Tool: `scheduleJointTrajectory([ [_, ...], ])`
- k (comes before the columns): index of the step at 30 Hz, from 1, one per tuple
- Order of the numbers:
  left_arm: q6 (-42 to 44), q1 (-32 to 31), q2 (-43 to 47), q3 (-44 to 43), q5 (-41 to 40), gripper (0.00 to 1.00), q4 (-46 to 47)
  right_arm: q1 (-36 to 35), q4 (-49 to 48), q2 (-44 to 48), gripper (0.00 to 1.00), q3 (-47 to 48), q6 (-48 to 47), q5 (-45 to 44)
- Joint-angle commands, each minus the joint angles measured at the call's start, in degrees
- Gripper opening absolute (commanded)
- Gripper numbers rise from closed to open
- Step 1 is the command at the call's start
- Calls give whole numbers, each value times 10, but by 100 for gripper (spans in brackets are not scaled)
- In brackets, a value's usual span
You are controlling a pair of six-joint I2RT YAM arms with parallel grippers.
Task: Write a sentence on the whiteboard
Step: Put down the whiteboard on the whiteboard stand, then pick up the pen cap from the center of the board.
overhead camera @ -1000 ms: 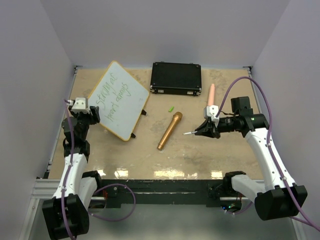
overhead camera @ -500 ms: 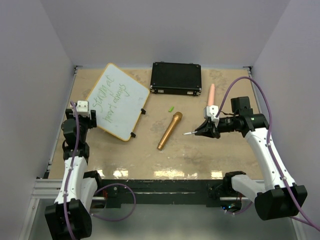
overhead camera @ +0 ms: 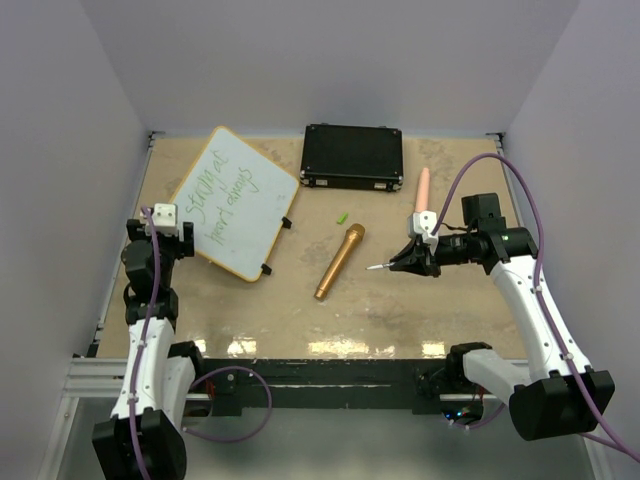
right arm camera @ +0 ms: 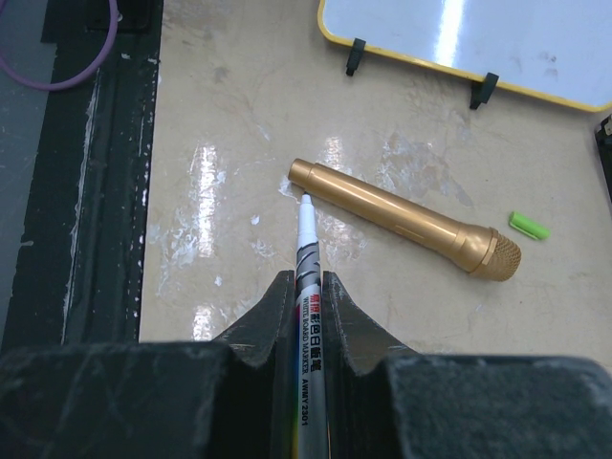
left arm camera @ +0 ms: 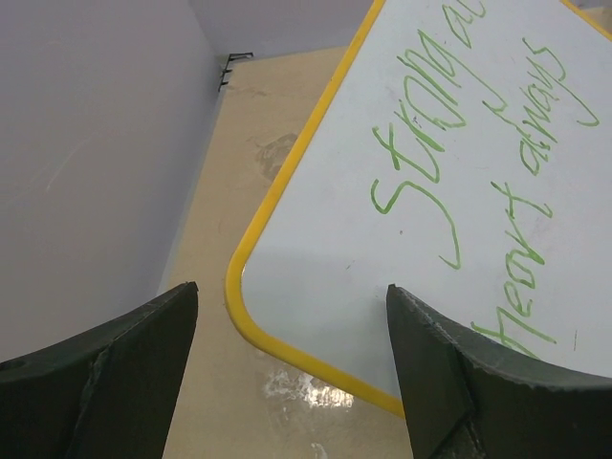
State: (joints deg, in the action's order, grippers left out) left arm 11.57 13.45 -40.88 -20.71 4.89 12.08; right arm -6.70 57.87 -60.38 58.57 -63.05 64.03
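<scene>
Left fingers (left arm camera: 115, 354) spread, whiteboard (left arm camera: 325, 287) corner free just ahead between them: draw straight back, no nudge; right fingers (right arm camera: 273, 311) pinch the marker (right arm camera: 305, 251), so keep its tip lifted

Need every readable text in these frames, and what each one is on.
"Strong at": top line of the green handwriting on the whiteboard.
"heart always": second line of the same handwriting.
"WHITE BOARD MARKER": printed along the marker.
"AWMY 2201": beside it on the marker; tiny, so this reading is uncertain.
Red characters higher on the marker: too small to read.
Black case and gold microphone: no text visible.
</scene>
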Motion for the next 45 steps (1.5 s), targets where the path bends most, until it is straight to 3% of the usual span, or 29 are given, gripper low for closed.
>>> scheduleJointTrajectory([
  [1, 5, 4, 19, -13, 18, 85, 2, 1, 6, -1, 0, 11, -9, 9],
  [9, -5, 5, 34, -29, 18, 87, -19, 1, 7, -2, 0, 11, -10, 8],
  [18, -34, 4, 66, -78, -47, 93, -75, 2, 7, -3, 0, 10, -12, 7],
  [21, -65, 4, 79, -102, -77, 100, -100, 2, 8, -2, 0, 10, -12, 6],
  [28, -179, -13, 100, -215, -99, 100, -195, 1, 0, -7, 0, 9, -4, 2],
  [33, -251, -31, 78, -305, 83, 97, -229, 1, -20, -11, 0, 7, 18, -3],
  [35, -308, -37, 49, -314, 192, 84, -211, 3, -31, -11, 0, 6, 35, -10],
  [38, -363, -85, -15, -329, 255, 69, -223, 5, -53, -11, 0, 5, 60, -22],
  [39, -361, -155, -32, -342, 240, 67, -238, 9, -65, -11, 0, 3, 68, -23],
  [41, -342, -256, -80, -351, 129, 65, -264, 19, -77, -15, 0, 2, 84, -29],
  [42, -334, -365, -100, -368, 81, 66, -274, 25, -86, -18, 0, 2, 89, -32],
  [43, -320, -414, -124, -380, -8, 66, -295, 29, -88, -20, 0, 2, 94, -33],
  [45, -306, -506, -220, -435, -74, 67, -326, 46, -93, -32, 0, 5, 97, -39],
])
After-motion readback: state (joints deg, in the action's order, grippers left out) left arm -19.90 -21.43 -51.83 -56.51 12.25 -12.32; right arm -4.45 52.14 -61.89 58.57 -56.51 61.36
